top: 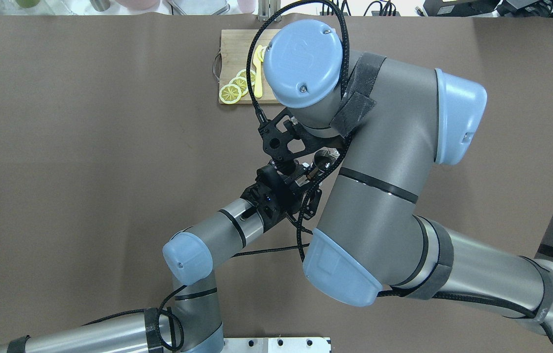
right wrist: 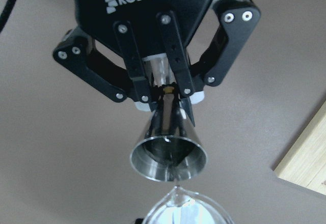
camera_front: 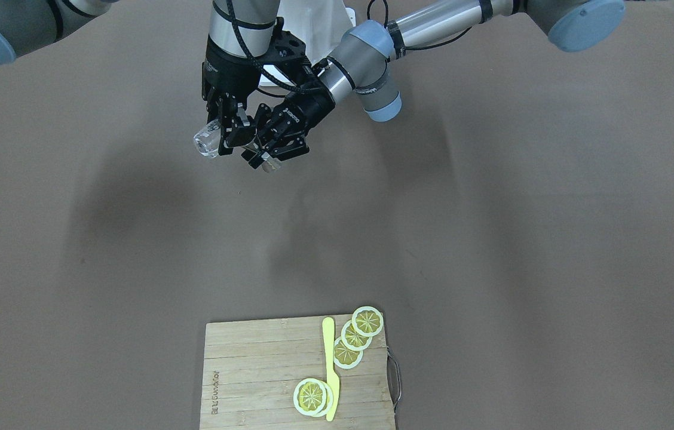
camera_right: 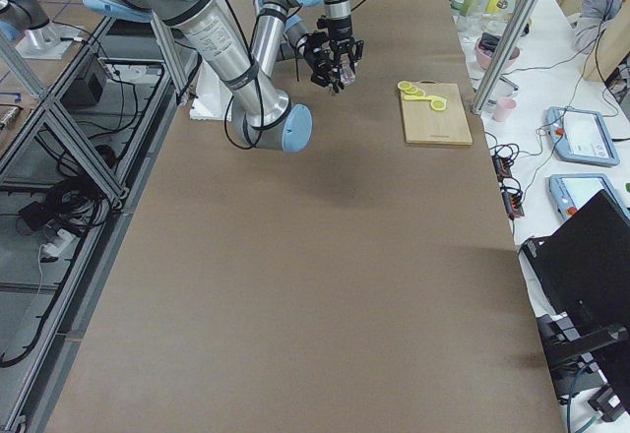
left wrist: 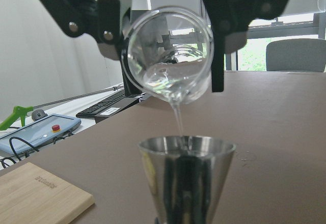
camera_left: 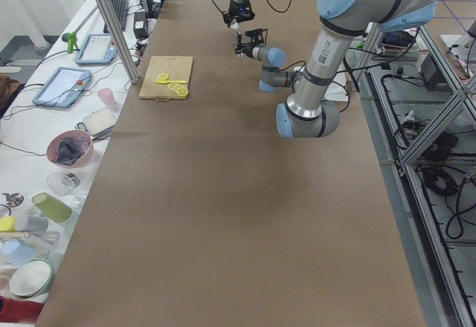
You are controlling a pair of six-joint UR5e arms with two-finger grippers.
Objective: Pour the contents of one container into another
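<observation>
My right gripper [camera_front: 226,134] is shut on a clear glass [camera_front: 207,142], held tipped on its side well above the table. In the left wrist view the glass [left wrist: 170,56] fills the top, and a thin stream of clear liquid [left wrist: 178,119] falls from its lip. Right below it is a metal cone-shaped jigger [left wrist: 186,178], mouth up. My left gripper [camera_front: 265,156] is shut on that jigger [camera_front: 269,164]. The right wrist view shows the left gripper [right wrist: 165,94] pinching the jigger [right wrist: 169,155] at its narrow waist, with the glass rim [right wrist: 186,211] at the bottom edge.
A wooden cutting board [camera_front: 253,370] lies at the table's far side from the robot, carrying several lemon slices [camera_front: 355,337] and a yellow knife [camera_front: 331,364]. Brown table cover [camera_front: 492,239] spreads around both arms. A side bench with cups and tablets [camera_left: 67,89] runs along the far edge.
</observation>
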